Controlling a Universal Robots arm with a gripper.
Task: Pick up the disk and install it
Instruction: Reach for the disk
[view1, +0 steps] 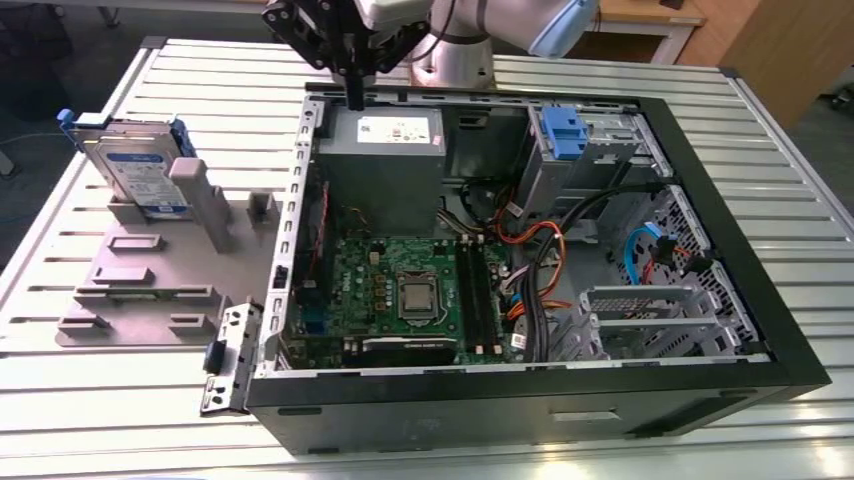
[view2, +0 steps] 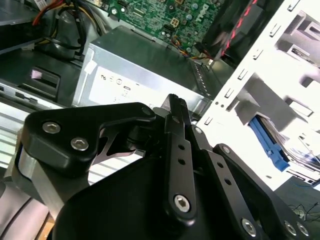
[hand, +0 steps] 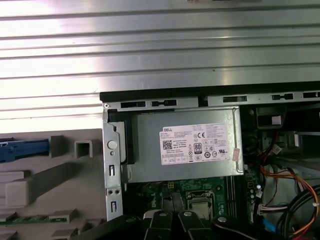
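- Gripper (view1: 355, 100) hangs over the far rim of the open computer case (view1: 534, 400), just above the grey power supply (view1: 380, 160).
- Its fingers are pressed together with nothing between them (the second wrist view agrees).
- The disk (view1: 134, 165) stands on edge in the grey fixture (view1: 147, 290) at the exterior view's left, outside the case and well apart from the gripper.
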